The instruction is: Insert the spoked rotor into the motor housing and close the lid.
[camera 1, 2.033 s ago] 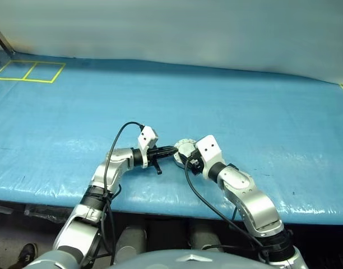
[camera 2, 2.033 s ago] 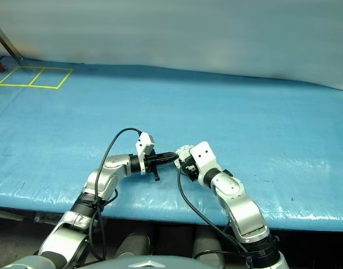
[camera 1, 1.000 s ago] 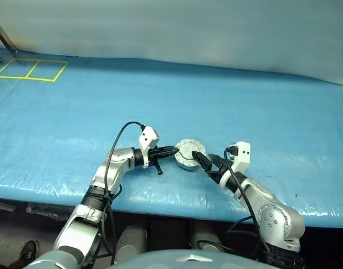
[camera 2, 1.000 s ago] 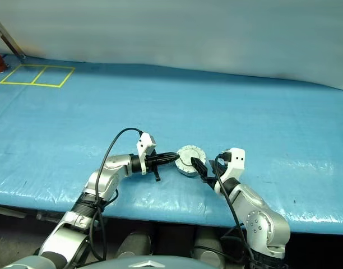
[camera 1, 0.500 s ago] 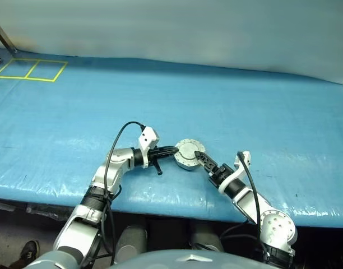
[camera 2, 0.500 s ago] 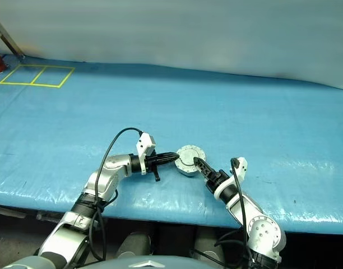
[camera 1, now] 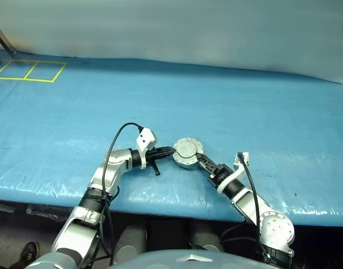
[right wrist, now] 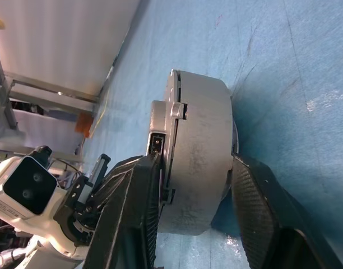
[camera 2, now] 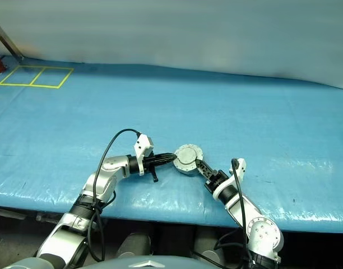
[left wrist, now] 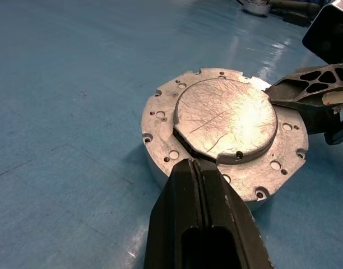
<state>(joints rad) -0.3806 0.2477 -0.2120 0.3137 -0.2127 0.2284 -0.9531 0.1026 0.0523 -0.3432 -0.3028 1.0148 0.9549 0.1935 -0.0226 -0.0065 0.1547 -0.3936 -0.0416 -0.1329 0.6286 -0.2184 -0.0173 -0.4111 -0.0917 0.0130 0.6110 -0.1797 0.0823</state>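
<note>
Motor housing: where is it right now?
The motor housing sits near the blue table's front edge, between the left pincer and right pincer.

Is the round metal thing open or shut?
Shut, it seems. The housing shows a flat silver face on top, with no copper windings visible. A dark gap runs along part of the raised disc's edge.

Lab: blue tarp [camera 1: 227,106] with yellow tape squares [camera 1: 28,71].
</note>
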